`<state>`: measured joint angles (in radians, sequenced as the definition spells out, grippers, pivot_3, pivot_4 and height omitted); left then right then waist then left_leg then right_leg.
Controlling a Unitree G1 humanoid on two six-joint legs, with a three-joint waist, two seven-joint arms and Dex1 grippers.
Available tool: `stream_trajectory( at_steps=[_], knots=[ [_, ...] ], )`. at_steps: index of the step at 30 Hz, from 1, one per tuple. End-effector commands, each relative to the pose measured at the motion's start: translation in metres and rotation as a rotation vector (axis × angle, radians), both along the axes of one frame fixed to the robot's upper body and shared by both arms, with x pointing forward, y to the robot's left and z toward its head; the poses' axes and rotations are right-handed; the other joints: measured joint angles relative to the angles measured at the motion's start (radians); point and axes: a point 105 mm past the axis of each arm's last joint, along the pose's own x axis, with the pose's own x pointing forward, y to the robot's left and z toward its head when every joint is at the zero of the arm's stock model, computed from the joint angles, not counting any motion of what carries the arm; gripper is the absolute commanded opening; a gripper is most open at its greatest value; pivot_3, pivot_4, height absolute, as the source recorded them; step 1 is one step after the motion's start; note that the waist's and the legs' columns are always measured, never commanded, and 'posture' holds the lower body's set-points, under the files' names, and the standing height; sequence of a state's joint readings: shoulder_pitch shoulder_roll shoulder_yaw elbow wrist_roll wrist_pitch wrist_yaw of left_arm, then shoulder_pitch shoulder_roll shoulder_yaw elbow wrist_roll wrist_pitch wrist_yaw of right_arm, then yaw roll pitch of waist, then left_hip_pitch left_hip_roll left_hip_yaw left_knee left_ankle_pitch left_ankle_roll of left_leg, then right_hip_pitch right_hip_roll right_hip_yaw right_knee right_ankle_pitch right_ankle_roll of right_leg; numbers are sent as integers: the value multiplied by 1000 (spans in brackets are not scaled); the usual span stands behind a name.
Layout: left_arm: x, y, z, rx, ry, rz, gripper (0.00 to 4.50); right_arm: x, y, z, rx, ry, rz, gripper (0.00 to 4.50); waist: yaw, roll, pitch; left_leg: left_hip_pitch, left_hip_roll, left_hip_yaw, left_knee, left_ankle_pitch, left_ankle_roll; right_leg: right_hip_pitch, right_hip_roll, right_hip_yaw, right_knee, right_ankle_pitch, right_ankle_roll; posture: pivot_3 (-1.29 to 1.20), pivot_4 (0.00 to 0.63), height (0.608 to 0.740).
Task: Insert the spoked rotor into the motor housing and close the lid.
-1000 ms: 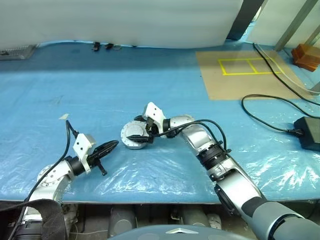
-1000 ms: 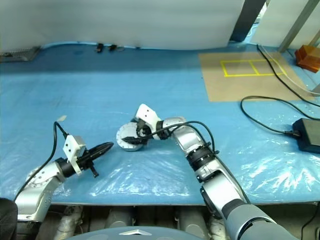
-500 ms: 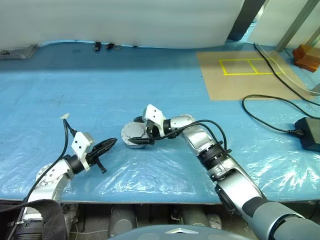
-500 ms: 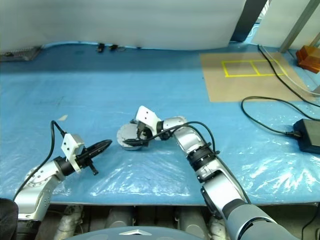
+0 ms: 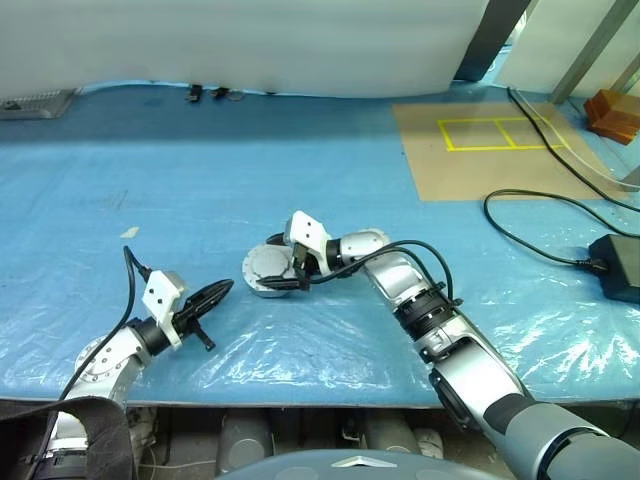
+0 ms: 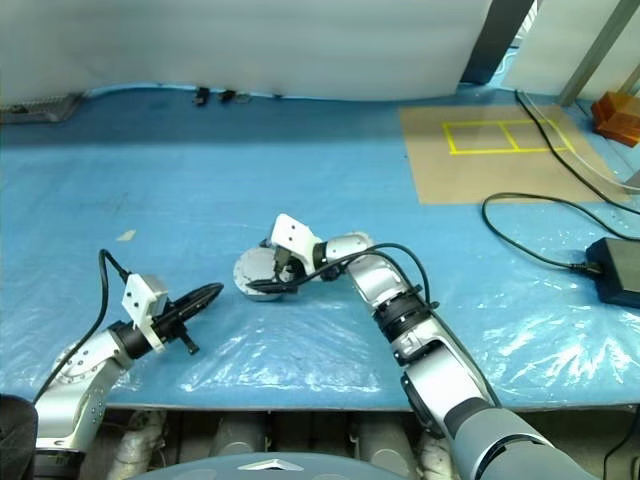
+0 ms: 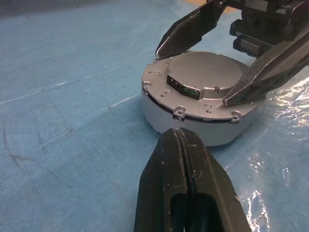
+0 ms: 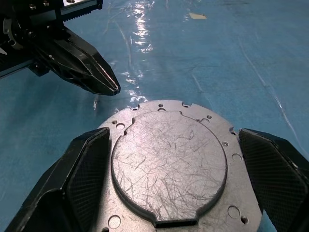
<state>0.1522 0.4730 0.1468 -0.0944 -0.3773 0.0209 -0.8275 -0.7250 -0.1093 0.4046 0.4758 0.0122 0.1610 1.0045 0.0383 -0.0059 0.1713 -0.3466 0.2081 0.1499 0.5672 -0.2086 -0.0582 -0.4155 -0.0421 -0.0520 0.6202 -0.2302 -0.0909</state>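
Table covered w/ blue plastic sheet, wrinkled and glossy nr front edge. Brown board, well beyond and to the right of right hand, bears yellow tape rectangle split into two boxes. Black cable loops over sheet right of right hand, ending at black box at far right. Orange-brown block at far right corner. Small pale scrap just beyond left hand. Small dark items at back edge, below white backdrop.
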Motion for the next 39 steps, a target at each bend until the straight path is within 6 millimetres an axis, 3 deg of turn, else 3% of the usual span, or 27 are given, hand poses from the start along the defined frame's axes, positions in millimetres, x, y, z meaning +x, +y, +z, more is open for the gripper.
stream_trajectory(
  at_steps=[1,3,17,25,29,34,39],
  knots=[
    [0,0,14,-4,-62,4,0,-3,2,-5,-24,13,30,3502,0,0,0,0,0,0,0,0,0,0,0,0,0,0,0,0,150,740],
    [0,-1,14,-6,-61,7,0,-2,2,-3,-23,6,28,2972,0,0,0,0,0,0,0,0,0,0,0,0,0,0,0,0,150,740],
    [-1,-2,16,-15,-58,15,0,6,4,13,-12,-21,24,2974,0,0,0,0,1,0,1,0,0,0,0,0,1,0,0,0,150,740],
    [1,-3,17,-17,-58,11,0,12,-1,3,-76,-25,-12,2974,1,0,0,0,1,0,1,0,0,0,0,0,1,0,0,0,150,740],
    [2,-5,17,-16,-53,5,0,15,-4,-12,-107,-4,-57,2974,1,0,0,2,1,0,2,0,0,1,0,0,3,0,0,0,150,740],
    [3,-5,17,-13,-53,1,0,9,-3,-26,-128,17,-62,2974,1,0,0,12,1,0,2,-3,4,11,0,0,2,0,0,0,150,740],
    [5,-5,17,-9,-50,-7,0,2,5,-18,-53,54,-41,2974,1,0,0,14,1,0,1,-3,4,13,-1,1,2,-2,3,0,150,740]
  ],
)
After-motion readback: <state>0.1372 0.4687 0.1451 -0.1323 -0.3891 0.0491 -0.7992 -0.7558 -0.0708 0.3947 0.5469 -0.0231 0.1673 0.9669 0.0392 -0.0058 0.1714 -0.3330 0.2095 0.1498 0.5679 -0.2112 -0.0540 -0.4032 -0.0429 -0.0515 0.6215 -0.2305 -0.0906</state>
